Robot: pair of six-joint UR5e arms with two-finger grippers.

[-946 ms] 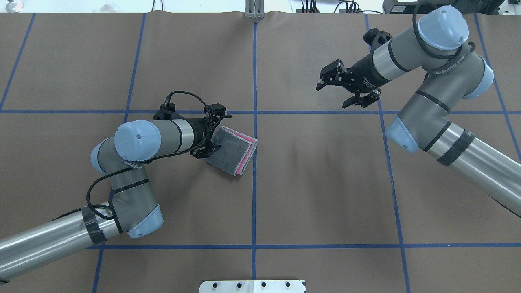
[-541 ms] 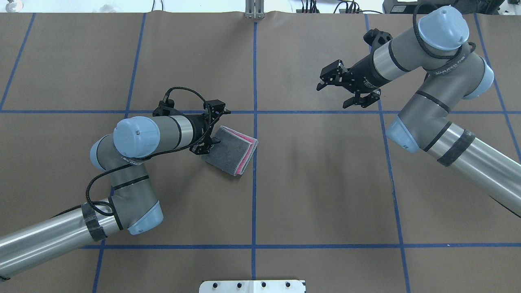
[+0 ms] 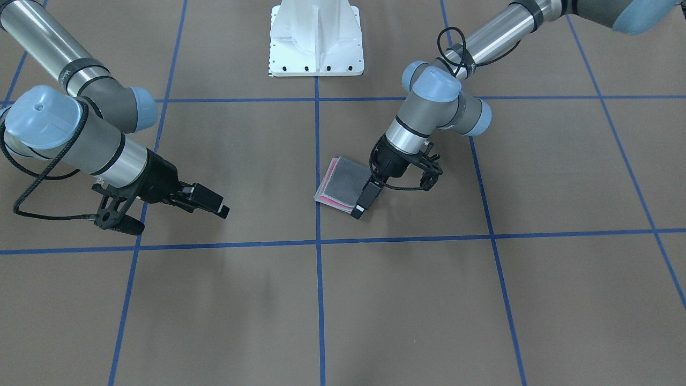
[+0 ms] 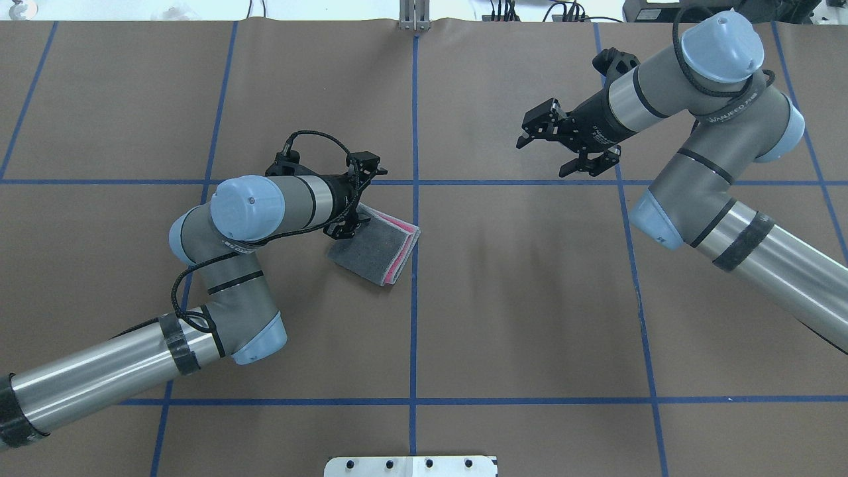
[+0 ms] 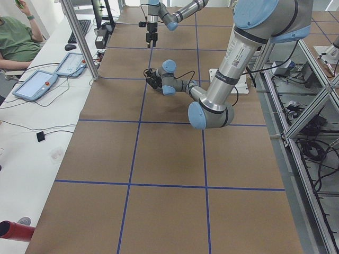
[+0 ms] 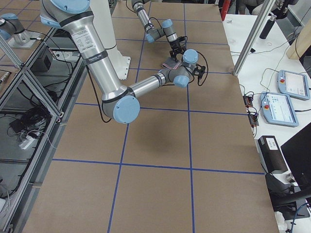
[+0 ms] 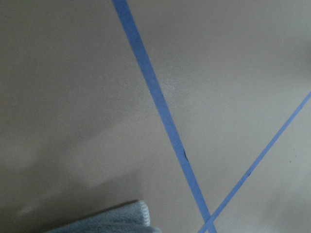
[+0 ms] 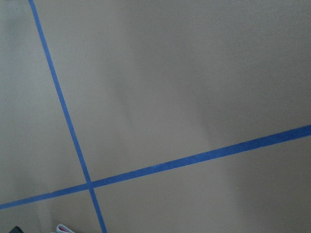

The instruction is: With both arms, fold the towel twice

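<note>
Since the earlier overhead frame the left arm (image 4: 248,209) has swung its blue-capped joint toward the centre line and farther up the counter (image 4: 517,298). The towel (image 4: 374,248) and the right arm (image 4: 719,43) have not shifted.

On the left tool (image 4: 361,199) the fingers are apart with nothing between them. It is poised at the towel's top corner, and contact with the cloth cannot be confirmed. On the right tool (image 4: 541,157) the fingers are also apart and empty. It is held above bare counter, well apart from the towel, across the centre blue tape line (image 4: 414,298).

The towel is folded into a small stacked rectangle, dark grey face up. In the overhead view, pink layers and a pale stitched edge show along its right side. It lies flat on the counter just left of the centre blue tape line, below the cross line. The left wrist view shows one grey corner with pale edging at its bottom margin.
</note>
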